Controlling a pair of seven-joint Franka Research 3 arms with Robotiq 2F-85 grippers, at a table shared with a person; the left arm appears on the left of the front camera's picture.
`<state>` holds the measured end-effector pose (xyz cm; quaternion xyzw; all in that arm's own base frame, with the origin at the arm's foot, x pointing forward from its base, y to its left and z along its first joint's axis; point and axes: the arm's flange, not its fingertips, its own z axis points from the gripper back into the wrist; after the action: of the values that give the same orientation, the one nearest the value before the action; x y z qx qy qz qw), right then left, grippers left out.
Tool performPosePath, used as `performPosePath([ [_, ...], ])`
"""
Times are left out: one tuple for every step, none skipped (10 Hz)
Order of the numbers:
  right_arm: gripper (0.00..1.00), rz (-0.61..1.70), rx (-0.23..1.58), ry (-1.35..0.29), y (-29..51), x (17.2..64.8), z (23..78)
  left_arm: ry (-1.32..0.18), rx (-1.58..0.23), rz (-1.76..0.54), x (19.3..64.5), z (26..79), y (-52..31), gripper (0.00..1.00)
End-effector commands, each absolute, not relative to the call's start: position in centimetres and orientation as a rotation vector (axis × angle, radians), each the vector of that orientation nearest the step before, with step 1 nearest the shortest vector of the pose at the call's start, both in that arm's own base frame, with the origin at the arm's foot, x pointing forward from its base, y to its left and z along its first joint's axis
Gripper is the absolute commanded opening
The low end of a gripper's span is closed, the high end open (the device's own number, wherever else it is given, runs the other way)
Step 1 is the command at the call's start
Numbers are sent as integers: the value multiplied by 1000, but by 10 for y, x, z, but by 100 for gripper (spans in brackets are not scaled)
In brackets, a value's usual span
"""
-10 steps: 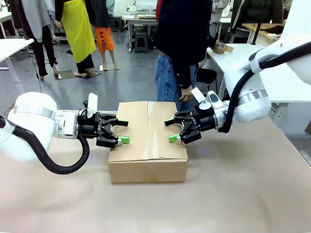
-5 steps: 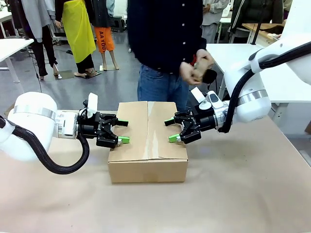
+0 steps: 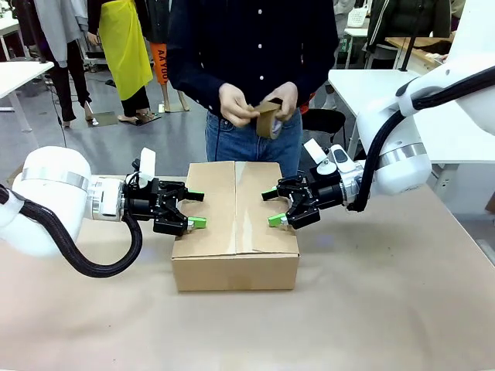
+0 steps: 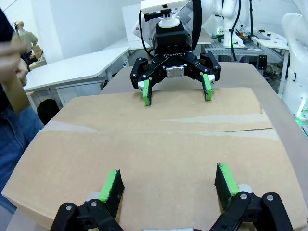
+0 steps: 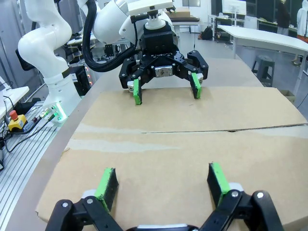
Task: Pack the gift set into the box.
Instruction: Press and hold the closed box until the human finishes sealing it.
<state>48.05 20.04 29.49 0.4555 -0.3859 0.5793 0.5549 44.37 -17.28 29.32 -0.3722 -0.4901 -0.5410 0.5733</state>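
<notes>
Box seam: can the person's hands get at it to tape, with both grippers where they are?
Probably yes. The left gripper and right gripper, both open, sit at the box's side edges, leaving its centre seam uncovered.

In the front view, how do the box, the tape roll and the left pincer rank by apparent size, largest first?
1. The box, clearly largest.
2. The left pincer.
3. The tape roll in the person's hands; it is farther from the camera, so this rank is unsure.
</notes>
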Motion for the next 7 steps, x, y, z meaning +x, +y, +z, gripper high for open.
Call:
performPosePath([
  [100, 1370, 1078, -913, 201, 481, 296, -1146, -873, -1273, 442, 291, -172, 100],
  [100, 1370, 1078, -913, 201, 481, 296, -1146, -873, -1273, 442, 291, -172, 100],
  [100, 1370, 1078, -913, 201, 481, 296, -1146, -873, -1273, 442, 291, -172, 100],
  [100, 1370, 1078, -913, 201, 481, 296, -1146, -873, -1273, 442, 291, -172, 100],
  [100, 1370, 1078, -913, 201, 481, 296, -1146, -873, -1273, 442, 291, -172, 100],
  [100, 1370, 1078, -913, 201, 481, 296, -1146, -873, -1273, 442, 291, -172, 100],
  [100, 1370, 1078, -913, 201, 481, 296, -1146, -873, -1273, 442, 291, -172, 100],
])
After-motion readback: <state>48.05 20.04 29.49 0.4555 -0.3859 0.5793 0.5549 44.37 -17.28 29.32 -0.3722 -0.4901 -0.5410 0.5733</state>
